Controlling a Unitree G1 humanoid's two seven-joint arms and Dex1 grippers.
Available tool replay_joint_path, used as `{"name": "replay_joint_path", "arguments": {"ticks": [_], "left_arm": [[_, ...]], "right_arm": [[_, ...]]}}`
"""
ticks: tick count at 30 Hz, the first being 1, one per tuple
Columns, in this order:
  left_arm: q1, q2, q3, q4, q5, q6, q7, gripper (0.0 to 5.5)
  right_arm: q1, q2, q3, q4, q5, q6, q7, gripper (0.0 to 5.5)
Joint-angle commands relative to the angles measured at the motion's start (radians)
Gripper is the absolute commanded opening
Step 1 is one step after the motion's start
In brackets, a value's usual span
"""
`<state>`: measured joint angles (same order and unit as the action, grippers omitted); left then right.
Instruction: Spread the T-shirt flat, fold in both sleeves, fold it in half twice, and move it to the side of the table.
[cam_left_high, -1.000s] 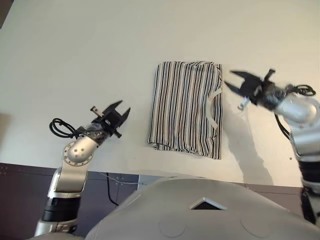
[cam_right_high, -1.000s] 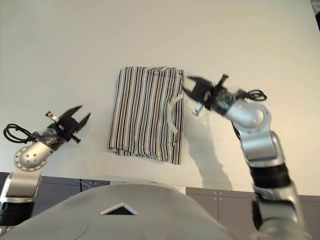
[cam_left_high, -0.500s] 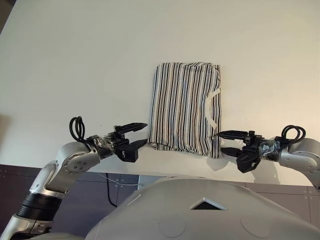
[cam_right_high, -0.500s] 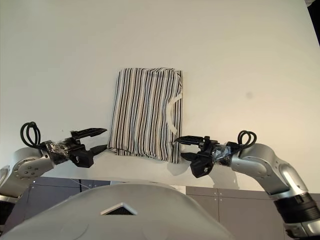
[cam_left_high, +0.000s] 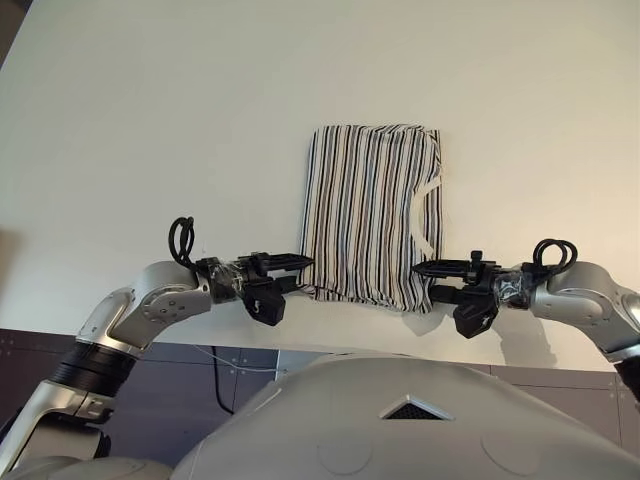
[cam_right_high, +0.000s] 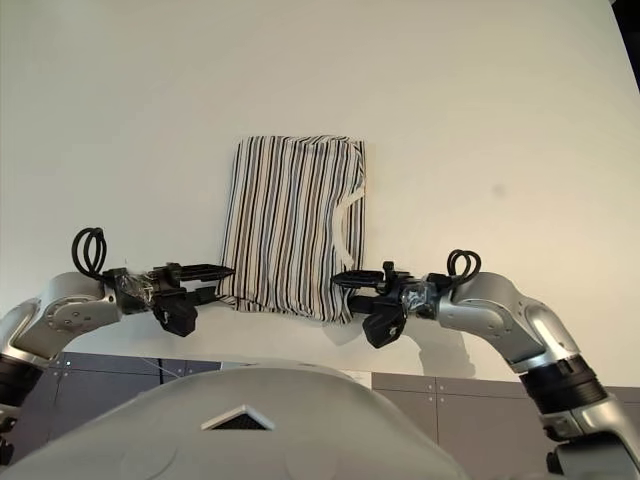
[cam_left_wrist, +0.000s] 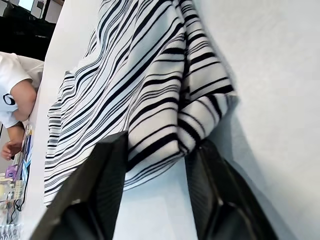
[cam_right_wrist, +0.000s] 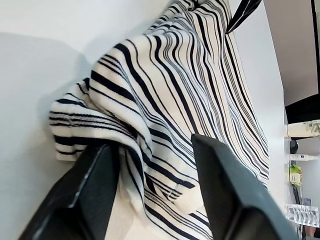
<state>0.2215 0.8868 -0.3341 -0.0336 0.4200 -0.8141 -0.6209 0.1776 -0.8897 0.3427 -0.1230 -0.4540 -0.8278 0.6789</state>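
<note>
On the white table, close to its near edge, the striped T-shirt is lying folded into a tall rectangle, its stripes running away from the robot. The left gripper is sitting low at the shirt's near left corner, its black fingers standing apart with the bunched corner of cloth between them. The right gripper is sitting at the near right corner in the same way, its fingers spread with the folded layers lying between them.
</note>
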Motion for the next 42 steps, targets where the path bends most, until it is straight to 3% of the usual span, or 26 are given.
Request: {"name": "replay_joint_path", "arguments": {"ticks": [1, 4, 9, 14, 18, 22, 25, 28, 32, 36, 42], "left_arm": [[0.036, 0.034, -0.041, 0.044, 0.091, 0.004, -0.025, 1.18], [0.053, 0.043, -0.039, 0.053, 0.095, -0.003, -0.012, 0.48], [0.056, 0.052, -0.041, 0.071, 0.062, -0.008, -0.012, 0.17], [0.078, 0.034, -0.044, 0.037, -0.007, 0.038, -0.024, 0.16], [0.176, 0.042, -0.023, -0.099, -0.208, 0.182, -0.061, 0.14], [0.362, 0.097, 0.03, -0.322, -0.461, 0.398, -0.104, 0.13], [0.396, 0.088, 0.112, -0.414, -0.671, 0.58, -0.106, 0.12], [0.263, 0.034, 0.175, -0.469, -0.907, 0.793, -0.085, 0.12], [-0.046, -0.098, 0.197, -0.365, -0.994, 1.008, 0.002, 0.12], [-0.286, -0.205, 0.137, -0.144, -0.877, 1.065, -0.003, 0.12], [-0.329, -0.291, 0.09, 0.071, -0.692, 0.971, -0.016, 0.12]], "right_arm": [[-0.037, -0.03, 0.036, 0.06, -0.008, -0.079, 0.01, 1.73], [-0.066, -0.03, 0.056, 0.097, 0.003, -0.141, 0.003, 1.03], [-0.043, -0.019, 0.064, 0.093, 0.072, -0.134, -0.009, 0.13], [-0.005, -0.014, 0.08, 0.018, 0.205, -0.009, 0.03, 0.1], [0.073, -0.08, 0.059, -0.046, 0.294, 0.076, 0.079, 0.1], [0.235, -0.237, 0.012, -0.196, 0.567, 0.271, 0.178, 0.1], [0.242, -0.282, -0.057, -0.305, 0.846, 0.51, 0.218, 0.1], [0.06, -0.177, -0.108, -0.309, 1.033, 0.805, 0.126, 0.1], [-0.242, 0.02, -0.091, -0.146, 0.984, 1.027, 0.005, 0.1], [-0.369, 0.138, -0.059, -0.007, 0.819, 1.059, -0.061, 0.1], [-0.377, 0.229, -0.007, 0.064, 0.641, 1.029, -0.06, 0.1]]}}
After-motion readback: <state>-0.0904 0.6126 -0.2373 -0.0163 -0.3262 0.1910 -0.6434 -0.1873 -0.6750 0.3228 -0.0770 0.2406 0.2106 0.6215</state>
